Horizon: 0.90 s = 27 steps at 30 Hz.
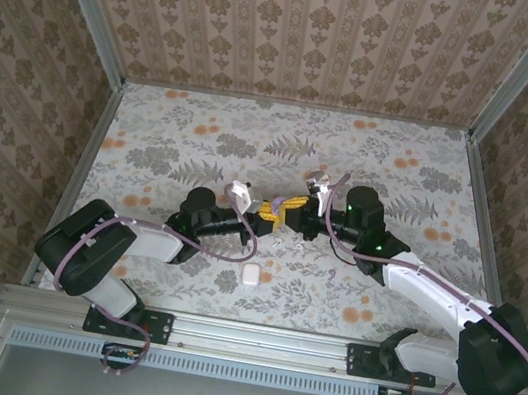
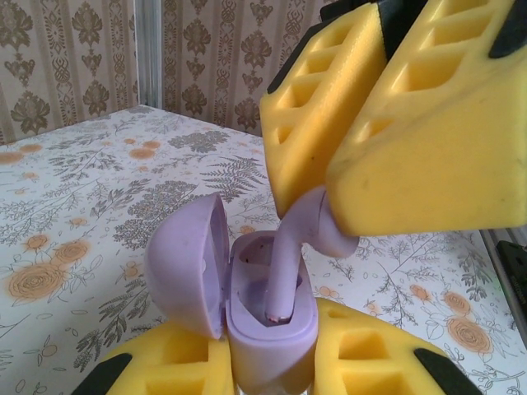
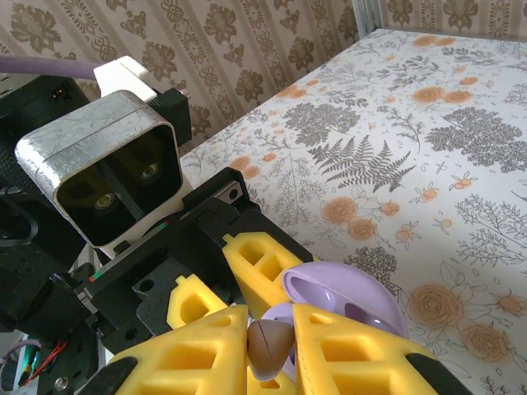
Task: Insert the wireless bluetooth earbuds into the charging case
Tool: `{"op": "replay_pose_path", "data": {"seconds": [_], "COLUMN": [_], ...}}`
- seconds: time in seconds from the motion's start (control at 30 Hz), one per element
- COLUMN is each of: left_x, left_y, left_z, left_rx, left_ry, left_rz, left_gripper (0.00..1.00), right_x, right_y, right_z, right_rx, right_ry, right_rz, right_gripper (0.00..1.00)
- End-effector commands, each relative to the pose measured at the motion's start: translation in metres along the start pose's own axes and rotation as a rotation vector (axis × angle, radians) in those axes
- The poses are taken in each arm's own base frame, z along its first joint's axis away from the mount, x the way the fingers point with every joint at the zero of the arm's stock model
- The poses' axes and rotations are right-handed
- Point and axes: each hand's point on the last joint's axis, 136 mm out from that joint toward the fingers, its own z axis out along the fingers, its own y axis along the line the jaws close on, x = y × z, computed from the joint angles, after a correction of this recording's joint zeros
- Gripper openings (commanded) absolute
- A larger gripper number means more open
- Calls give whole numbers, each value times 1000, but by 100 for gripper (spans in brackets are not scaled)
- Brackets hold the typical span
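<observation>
The left gripper (image 2: 268,366) squeezes the open charging case (image 2: 265,329). The right gripper (image 2: 317,210) pinches one earbud (image 2: 288,255). Its stem points down from those jaws into the case's slot.

Bottom edge is cutting off my left pincer (image 2: 272,366) and the base of the lilac case (image 2: 263,329) it's clamping; my left fingers (image 2: 165,366) are hiding the case's lower sides. Top and right edges are cropping my right pincer (image 2: 317,210). Its pads are covering the head of the lilac earbud (image 2: 288,255); the stem tip is sitting in shadow inside the case. From the right wrist, my right fingers (image 3: 354,354) are blocking most of the case, with just the lid (image 3: 354,292) peeking out and the earbud showing as a dark sliver. Overhead, white specks (image 1: 281,244) are reading too small to name.
</observation>
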Motion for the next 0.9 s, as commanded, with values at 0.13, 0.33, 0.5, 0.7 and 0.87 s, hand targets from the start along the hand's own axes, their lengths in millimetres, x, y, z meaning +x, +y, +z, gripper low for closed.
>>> {"op": "replay_pose_path", "data": {"seconds": [0.13,0.33,0.5,0.7,0.87], "left_x": [-20,-13,1,10,13], "left_y": [-3,-4,-3,4,8], "left_z": [-1,-1,0,-4,-10], "left_rx": [-16,-31,-62,-120,-171], "left_ry": [-45,-2,63,105,121], "left_rz": [107,151,226,309,383], "left_gripper": [11,11,11,11,11], "right_x": [-10,-14,-17,-19,-15], "right_y": [6,5,5,6,5], "right_z": [-1,0,1,2,-3], "right_rx": [1,10,8,3,26], "right_ry": [-5,-4,-3,9,36], "right_rz": [-18,-16,-10,-6,-11], "right_gripper": [18,18,17,17,17]}}
